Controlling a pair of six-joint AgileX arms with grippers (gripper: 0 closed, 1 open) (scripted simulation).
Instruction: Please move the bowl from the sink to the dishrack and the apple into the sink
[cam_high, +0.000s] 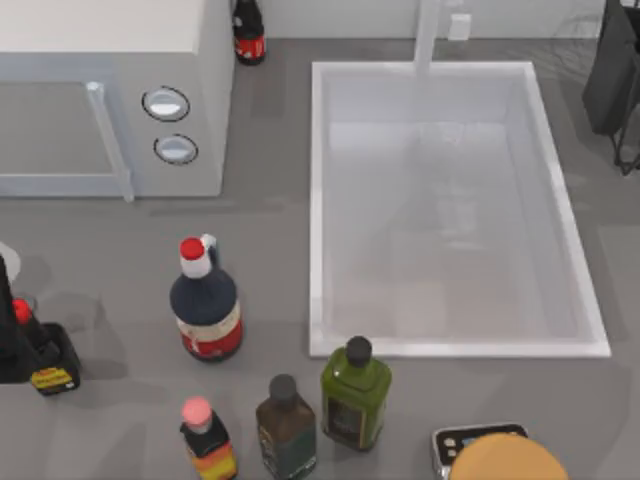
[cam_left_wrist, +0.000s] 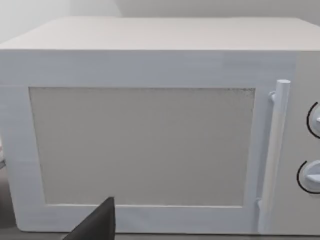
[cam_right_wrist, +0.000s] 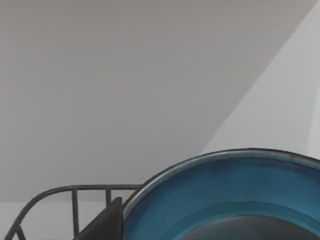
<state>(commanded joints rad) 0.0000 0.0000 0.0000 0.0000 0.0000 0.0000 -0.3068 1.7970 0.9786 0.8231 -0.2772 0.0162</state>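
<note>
The sink (cam_high: 320, 200) holds nothing; the bowl (cam_right_wrist: 235, 200) sits near the dishrack (cam_right_wrist: 75, 200) wire, right gripper's grasp unclear.

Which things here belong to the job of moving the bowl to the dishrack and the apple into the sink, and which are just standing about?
Job: bowl, close before the right wrist camera; dishrack wire beside it; sink.

Standing about: microwave, round dark bottle with red cap, green bottle, brown bottle, tan-orange round thing.
</note>
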